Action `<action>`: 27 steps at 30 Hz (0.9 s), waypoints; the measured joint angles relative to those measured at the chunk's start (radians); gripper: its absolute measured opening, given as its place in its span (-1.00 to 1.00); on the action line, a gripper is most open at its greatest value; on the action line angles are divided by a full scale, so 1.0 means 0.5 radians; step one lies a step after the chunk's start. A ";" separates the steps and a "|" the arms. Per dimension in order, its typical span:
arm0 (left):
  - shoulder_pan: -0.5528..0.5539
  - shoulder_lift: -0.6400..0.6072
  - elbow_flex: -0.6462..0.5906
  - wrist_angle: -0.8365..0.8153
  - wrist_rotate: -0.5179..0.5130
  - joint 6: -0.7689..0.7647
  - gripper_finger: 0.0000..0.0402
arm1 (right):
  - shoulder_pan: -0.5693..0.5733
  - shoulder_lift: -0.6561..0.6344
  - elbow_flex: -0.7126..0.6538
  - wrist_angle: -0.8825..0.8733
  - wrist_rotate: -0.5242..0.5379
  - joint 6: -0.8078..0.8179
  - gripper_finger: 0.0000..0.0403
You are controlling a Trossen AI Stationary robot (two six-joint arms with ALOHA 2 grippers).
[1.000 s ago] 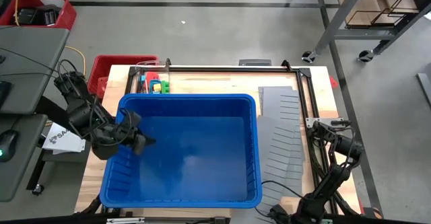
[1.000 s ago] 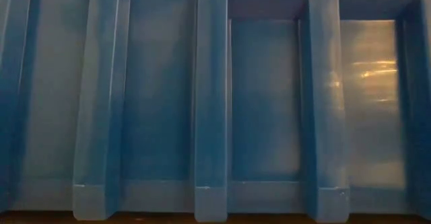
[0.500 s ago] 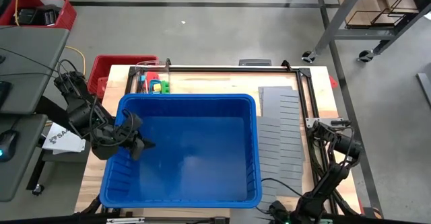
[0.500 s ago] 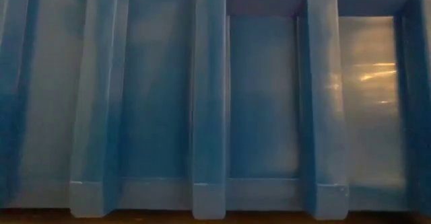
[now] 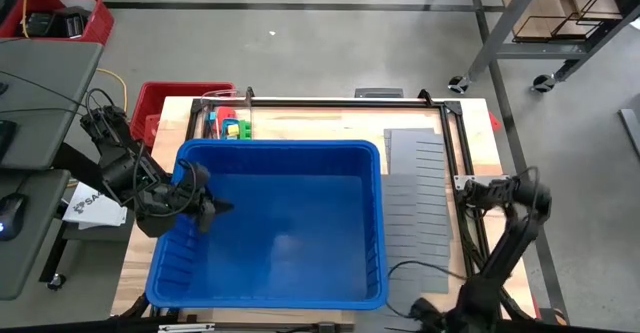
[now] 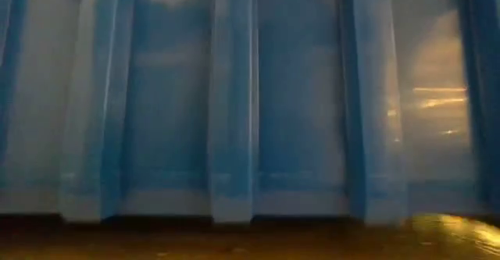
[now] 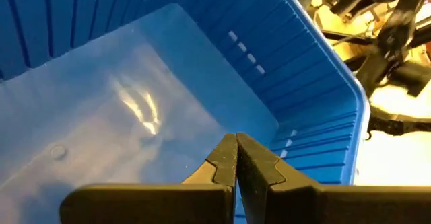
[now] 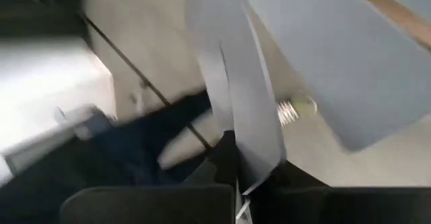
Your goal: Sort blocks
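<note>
Left gripper [image 5: 208, 209]: hangs just inside the left rim of the blue bin [image 5: 280, 145], left of frame centre in the high view. Fingers pressed flat together in its wrist view, with nothing between them. Probably placed there to hook or nudge the bin wall rather than to pick anything up, since no block lies below it.

Blocks [image 5: 232, 127]: a small cluster of red, yellow, green and teal at the upper left of the table, just above the bin's top-left corner. Well apart from both grippers; none seen in the bin. Sorting judged not yet begun.

Right gripper [image 8: 236, 183]: at the bottom edge of the high view, right of centre, just below the grey divider panels [image 5: 415, 203]. Fingers closed. A thin grey sheet [image 8: 236, 103] seems to run down into them, but the view is too smeared to confirm a grip.

Against the frame a second back:
- Right jaws gone from wide open to closed.
- Right arm lifted and swung further toward the right edge.
- Bin nudged slightly toward the upper left; its ribbed wall sits differently in the low view, where a strip of table now shows beneath it.
- Left gripper unchanged, shut throughout.
</note>
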 joint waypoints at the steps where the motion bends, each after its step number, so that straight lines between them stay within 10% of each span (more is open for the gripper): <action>1: 0.000 0.000 0.000 -0.001 0.014 0.000 -1.00 | 0.004 -0.064 0.002 -0.103 -0.079 -0.004 -1.00; 11: 0.000 0.000 0.001 -0.176 0.159 0.050 -0.98 | 0.074 -0.721 0.003 -1.189 -0.344 0.062 -1.00; 18: 0.131 0.009 0.001 -0.105 -0.164 0.131 -0.77 | 0.068 -1.093 0.003 -1.752 -0.337 0.069 -1.00; 27: 0.777 0.189 0.001 0.902 -0.106 1.518 -0.16 | -0.046 -1.345 0.003 -2.079 -0.329 0.069 -1.00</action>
